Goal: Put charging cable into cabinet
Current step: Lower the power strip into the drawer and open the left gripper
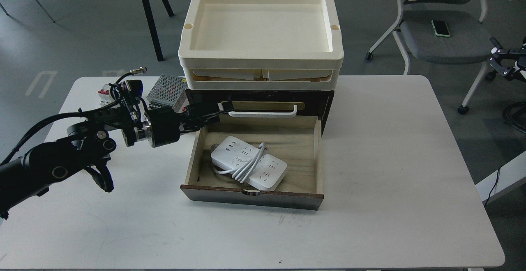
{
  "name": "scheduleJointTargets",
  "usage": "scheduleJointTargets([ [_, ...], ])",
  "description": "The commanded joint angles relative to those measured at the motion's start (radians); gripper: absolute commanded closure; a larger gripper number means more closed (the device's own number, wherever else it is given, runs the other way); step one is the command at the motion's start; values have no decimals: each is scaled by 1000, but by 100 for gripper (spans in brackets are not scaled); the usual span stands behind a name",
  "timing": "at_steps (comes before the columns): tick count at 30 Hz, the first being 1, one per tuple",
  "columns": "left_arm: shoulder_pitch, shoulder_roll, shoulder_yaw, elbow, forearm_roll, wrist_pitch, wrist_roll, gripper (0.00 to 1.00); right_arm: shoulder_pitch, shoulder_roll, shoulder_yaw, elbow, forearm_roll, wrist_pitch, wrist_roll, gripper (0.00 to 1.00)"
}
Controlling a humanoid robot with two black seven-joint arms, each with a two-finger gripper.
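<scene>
The charging cable (pixel 248 168), a white power strip with its cord coiled around the middle, lies flat in the pulled-out pale wood drawer (pixel 316 156) of the dark brown cabinet (pixel 326 100). My left gripper (pixel 224 107) hangs above the drawer's back left corner, at the left end of the white handle (pixel 263 113). It is open, empty and clear of the strip. My right gripper (pixel 494 56) shows small at the far right edge, off the table, with its fingers spread and nothing in them.
Stacked cream plastic trays (pixel 261 59) sit on top of the cabinet. A perforated metal power-supply box (pixel 166 90) and a white circuit breaker (pixel 104 94) lie behind my left arm. A chair (pixel 444 33) with a phone on it stands at the back right.
</scene>
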Motion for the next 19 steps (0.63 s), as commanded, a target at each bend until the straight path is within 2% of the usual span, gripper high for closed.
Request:
scheduleJointTargets([
  [1,101,76,-153,2,-164,-16,0,1,0,0,2,7,0,0,0,0],
  [5,161,81,-316,88,-376,-16,0,1,0,0,43,22,0,0,3,0],
  [9,160,66,-436,177,-612,-16,0,1,-5,0,86,123,0,0,5,0],
  [13,132,38,-453,185,-834,-16,0,1,-12,-1,106,217,-1,0,5,0],
  [19,86,12,-456,185,-882,-16,0,1,-31,5,141,225,0,0,6,0],
])
